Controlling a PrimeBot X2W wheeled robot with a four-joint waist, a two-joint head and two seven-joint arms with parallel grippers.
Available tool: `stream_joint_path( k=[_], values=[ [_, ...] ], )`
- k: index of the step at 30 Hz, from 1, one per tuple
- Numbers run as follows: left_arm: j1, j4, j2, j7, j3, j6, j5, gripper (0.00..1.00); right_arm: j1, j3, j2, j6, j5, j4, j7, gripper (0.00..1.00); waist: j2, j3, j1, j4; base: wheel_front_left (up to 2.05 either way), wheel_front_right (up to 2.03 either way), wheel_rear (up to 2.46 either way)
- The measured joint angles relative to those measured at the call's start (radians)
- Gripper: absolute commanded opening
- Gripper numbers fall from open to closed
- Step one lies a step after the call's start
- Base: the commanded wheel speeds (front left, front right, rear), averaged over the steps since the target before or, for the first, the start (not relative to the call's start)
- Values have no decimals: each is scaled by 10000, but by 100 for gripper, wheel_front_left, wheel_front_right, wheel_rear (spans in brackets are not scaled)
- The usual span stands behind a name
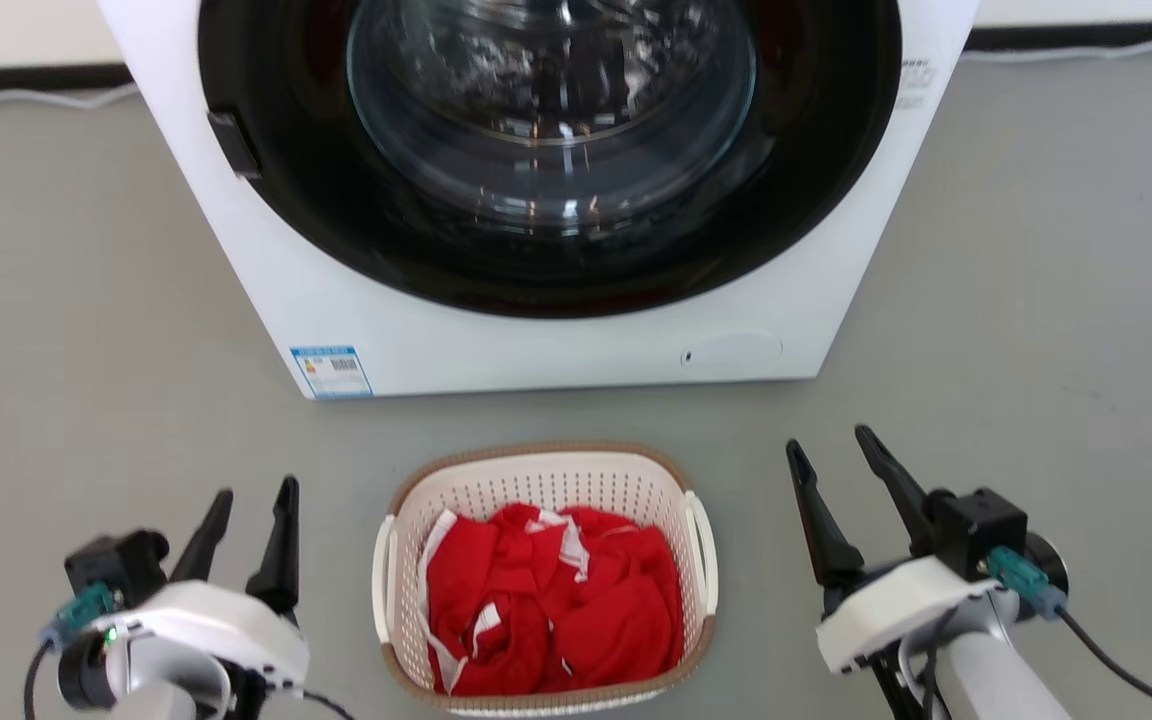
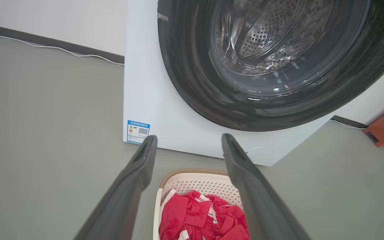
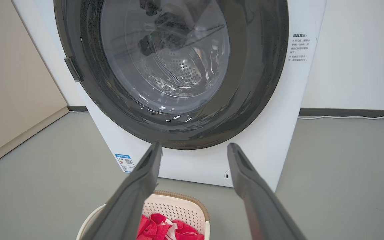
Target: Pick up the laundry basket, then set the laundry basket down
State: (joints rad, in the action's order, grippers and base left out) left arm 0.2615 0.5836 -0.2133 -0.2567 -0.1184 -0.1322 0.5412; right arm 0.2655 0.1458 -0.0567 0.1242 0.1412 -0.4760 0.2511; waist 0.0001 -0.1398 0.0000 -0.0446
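Both my jaws gape wide and empty either side of the laundry basket, untouched on the floor; lifting and setting down remain.

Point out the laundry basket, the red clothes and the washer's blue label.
laundry basket [image 1: 536, 450]: head view, brown far rim.
red clothes [image 1: 556, 600]: head view, middle of the pile.
blue label [image 1: 332, 372]: head view, its centre.

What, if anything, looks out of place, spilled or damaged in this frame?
Nothing stands out. The cream-white perforated plastic laundry basket sits upright on the grey floor before the white front-loading washer, red-and-white clothes all inside it. The left gripper and right gripper flank it, fingers open.
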Motion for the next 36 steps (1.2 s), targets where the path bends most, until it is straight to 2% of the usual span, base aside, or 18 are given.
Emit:
stream_joint_path(
  k=[13,25,36],
  values=[
    [-1836,-669,639,2,780,0,-1112,100,-1847,-769,54,0,65,905,0,100,0,1442,0,117,0,0,0],
    [-3175,-2276,1026,10,1154,0,-1302,100,-2962,-1068,79,0,-92,1630,0,100,0,1771,0,-113,0,0,0],
    [-3804,-2934,1323,10,1755,0,-1496,100,-3429,-1404,100,0,-92,1730,0,100,0,1973,0,-121,0,0,0]
  ],
)
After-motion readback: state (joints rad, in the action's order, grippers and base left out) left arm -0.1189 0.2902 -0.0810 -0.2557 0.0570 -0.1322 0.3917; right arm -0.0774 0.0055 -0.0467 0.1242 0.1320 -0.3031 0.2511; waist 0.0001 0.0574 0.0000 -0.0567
